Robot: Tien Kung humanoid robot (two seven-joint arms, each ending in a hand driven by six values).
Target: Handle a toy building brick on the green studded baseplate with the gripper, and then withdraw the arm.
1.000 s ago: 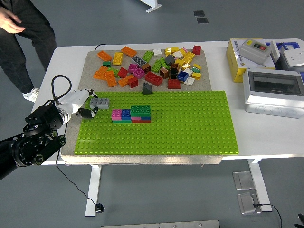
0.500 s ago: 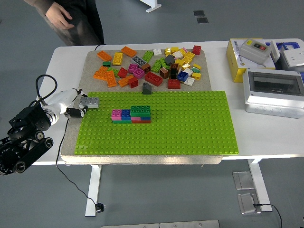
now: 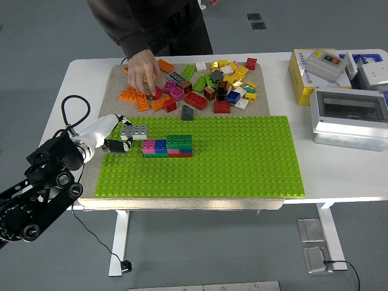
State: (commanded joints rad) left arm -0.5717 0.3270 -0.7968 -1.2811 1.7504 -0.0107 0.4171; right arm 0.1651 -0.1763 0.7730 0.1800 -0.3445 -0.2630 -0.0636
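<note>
Left hand (image 3: 115, 138) reaches in low from the left, fingers clamped on a gray brick (image 3: 134, 131), holding it over the left edge of the green baseplate (image 3: 242, 163), just beside the stacked bricks (image 3: 168, 146). Person's hand (image 3: 143, 70) rests on the loose brick pile (image 3: 194, 85) behind.

A grey brick (image 3: 134, 130) with two rows of studs is held roughly level at the left end of the green baseplate (image 3: 242, 163), close above its far-left studs, gripped at its left end by the hand (image 3: 109, 136). The baseplate is a wide, bright green, studded rectangle laid flat on a beige mat on the desk. A short wall of bricks (image 3: 168, 146), pink, blue, green and red, is seated on it just right of the grey brick.
</note>
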